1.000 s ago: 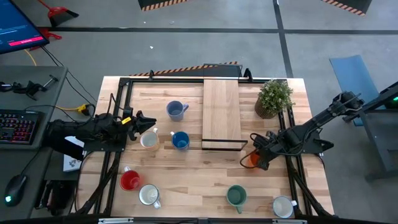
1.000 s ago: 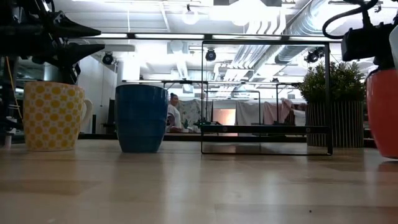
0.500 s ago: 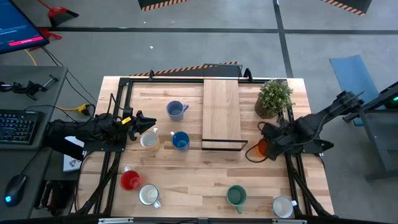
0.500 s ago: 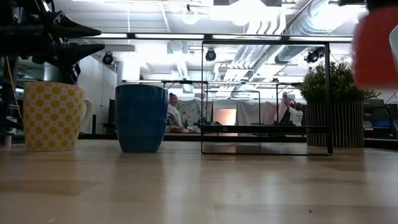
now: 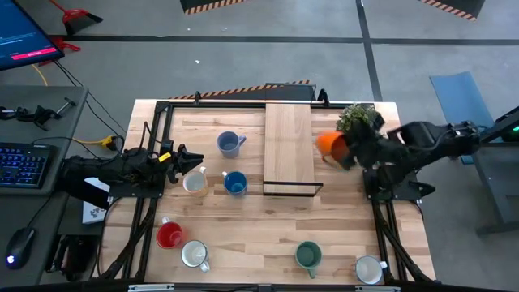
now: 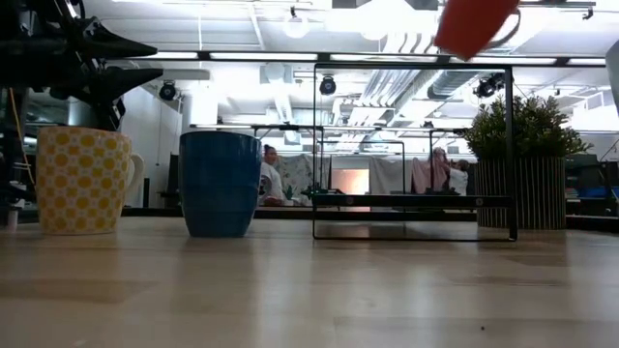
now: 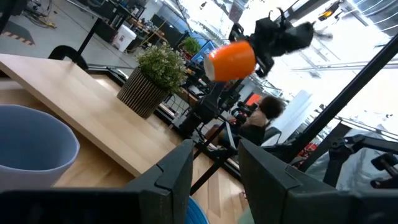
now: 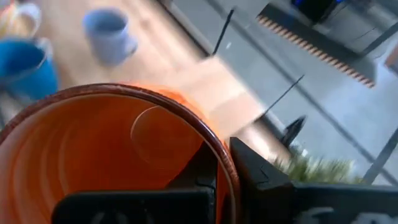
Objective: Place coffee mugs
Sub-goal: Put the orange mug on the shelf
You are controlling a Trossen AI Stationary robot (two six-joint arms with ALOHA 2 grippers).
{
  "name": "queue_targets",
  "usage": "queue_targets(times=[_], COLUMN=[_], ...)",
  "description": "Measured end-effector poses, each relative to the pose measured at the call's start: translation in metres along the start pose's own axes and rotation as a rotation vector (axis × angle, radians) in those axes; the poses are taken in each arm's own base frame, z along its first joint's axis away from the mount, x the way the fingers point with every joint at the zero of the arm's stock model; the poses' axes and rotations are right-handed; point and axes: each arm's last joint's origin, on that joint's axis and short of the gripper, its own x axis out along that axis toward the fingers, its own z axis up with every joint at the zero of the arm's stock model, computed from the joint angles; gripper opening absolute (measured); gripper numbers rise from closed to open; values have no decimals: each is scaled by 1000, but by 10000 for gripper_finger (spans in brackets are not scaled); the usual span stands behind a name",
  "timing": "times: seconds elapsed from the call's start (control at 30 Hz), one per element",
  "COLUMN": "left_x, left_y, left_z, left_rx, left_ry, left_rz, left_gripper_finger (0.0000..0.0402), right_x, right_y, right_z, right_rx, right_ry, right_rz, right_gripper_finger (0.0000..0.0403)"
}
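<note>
My right gripper (image 5: 344,149) is shut on an orange mug (image 5: 328,143), high above the table between the raised wooden shelf (image 5: 288,142) and the potted plant (image 5: 358,126). The low view shows the orange mug (image 6: 474,23) at the top edge. My left gripper (image 5: 191,160) stands open at the table's left, above a yellow-dotted mug (image 5: 195,182) that rests on its base, touching nothing. A light blue mug (image 5: 229,143), a dark blue mug (image 5: 235,183), a red mug (image 5: 169,235), a green mug (image 5: 307,256) and two white mugs (image 5: 195,255) (image 5: 369,269) stand upright on the table. My right gripper holds the orange mug by its wall at the rim (image 8: 222,163), one finger (image 8: 200,177) inside the mug and one (image 8: 255,174) outside. The mug is lifted clear of the table and tipped, its mouth toward the gripper and its base (image 7: 214,62) pointing away.
The shelf is a wooden board on a black wire frame (image 5: 292,189) at the table's far middle. A black frame rail (image 5: 379,174) runs along the right side, another along the left. Bare wood lies in the near middle (image 5: 251,235).
My right gripper has risen steeply with the orange mug, lifting it clear of the table, and has gone toward the far edge beside the plant and shelf. The gripper has turned, and the mug has tipped from upright onto a slant.
</note>
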Motion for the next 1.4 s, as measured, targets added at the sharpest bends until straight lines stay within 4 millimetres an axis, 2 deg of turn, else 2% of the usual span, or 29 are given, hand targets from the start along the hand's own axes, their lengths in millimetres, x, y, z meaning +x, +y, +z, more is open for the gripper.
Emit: queue_targets(times=[0.2,0.37,0.63,0.83,1.07,1.2,1.4], left_x=[0,0,0,0,0,0,0], left_y=[0,1,1,1,1,1,1], left_z=[0,0,1,1,0,0,0], left_rx=[-1,0,-1,0,1,1,1], left_ry=[-6,-17,-18,-18,-17,-17,-17], left_rz=[7,22,23,23,24,24,24], left_gripper_finger=[117,117,117,117,117,117,117], right_x=[40,93,185,234,269,281,289], right_y=[-11,-24,-40,-57,-77,-83,-92], right_z=[38,57,59,58,65,60,53], right_rx=[14,14,39,81,91,87,89], right_ry=[-101,-29,140,257,423,533,576], right_rz=[-86,-41,16,22,-7,-21,-76], right_gripper_finger=[0,0,0,0,0,0,0])
